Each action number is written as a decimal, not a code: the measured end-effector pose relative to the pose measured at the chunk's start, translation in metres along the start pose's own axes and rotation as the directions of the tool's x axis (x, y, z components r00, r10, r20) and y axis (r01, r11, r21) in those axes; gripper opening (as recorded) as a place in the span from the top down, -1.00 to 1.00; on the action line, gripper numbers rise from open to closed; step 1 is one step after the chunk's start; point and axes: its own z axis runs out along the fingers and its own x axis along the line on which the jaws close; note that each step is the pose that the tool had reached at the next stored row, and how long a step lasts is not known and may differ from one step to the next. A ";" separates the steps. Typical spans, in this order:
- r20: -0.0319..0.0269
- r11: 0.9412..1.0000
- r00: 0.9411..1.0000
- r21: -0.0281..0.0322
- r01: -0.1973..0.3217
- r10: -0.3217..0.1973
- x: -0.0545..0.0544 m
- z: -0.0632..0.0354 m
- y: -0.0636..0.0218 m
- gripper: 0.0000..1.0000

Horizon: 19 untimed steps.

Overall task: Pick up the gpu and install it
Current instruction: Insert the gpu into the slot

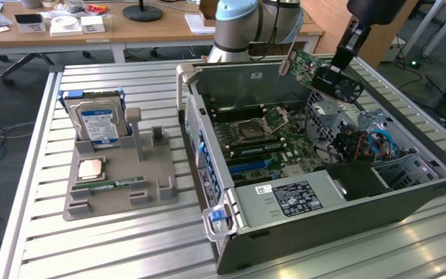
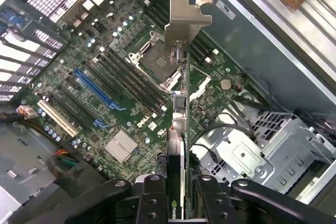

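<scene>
End effector: clenched on the gpu, one finger on each flat face at the fan end. Grip looks square in the wrist view; the card sits edge-on between the fingers.

Position: the gpu hangs in the air over the open computer case, well clear of the motherboard. It is not seated; the blue slot is bare.

Handling, my judgement: light and stiff, but fragile. Bare components, a fan and an edge connector should take no pressure. Best held on the plain board faces, as I have it, with modest force.

Orientation: the long axis runs straight out from my grip, metal bracket at the far end. In the exterior view it slants, bracket end higher toward the exterior view's left, fan end lower toward the right.
</scene>
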 end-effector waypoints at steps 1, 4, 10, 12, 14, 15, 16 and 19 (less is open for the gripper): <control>-0.001 1.000 1.000 -0.001 0.016 -0.016 0.000 0.0001 0.0000 0.48; -0.006 0.998 0.997 -0.002 0.070 -0.070 0.000 0.0003 0.0000 0.48; -0.015 0.984 0.984 -0.006 0.178 -0.178 0.000 0.0008 -0.0001 0.48; -0.018 0.977 0.977 -0.007 0.213 -0.213 0.000 0.0010 -0.0001 0.48; -0.021 0.968 0.968 -0.009 0.249 -0.249 0.000 0.0012 -0.0001 0.48; -0.022 0.964 0.964 -0.010 0.266 -0.266 0.000 0.0013 -0.0001 0.48; -0.024 0.959 0.959 -0.011 0.284 -0.284 0.000 0.0013 -0.0001 0.48; -0.027 0.942 0.942 -0.014 0.335 -0.335 0.000 0.0017 -0.0001 0.48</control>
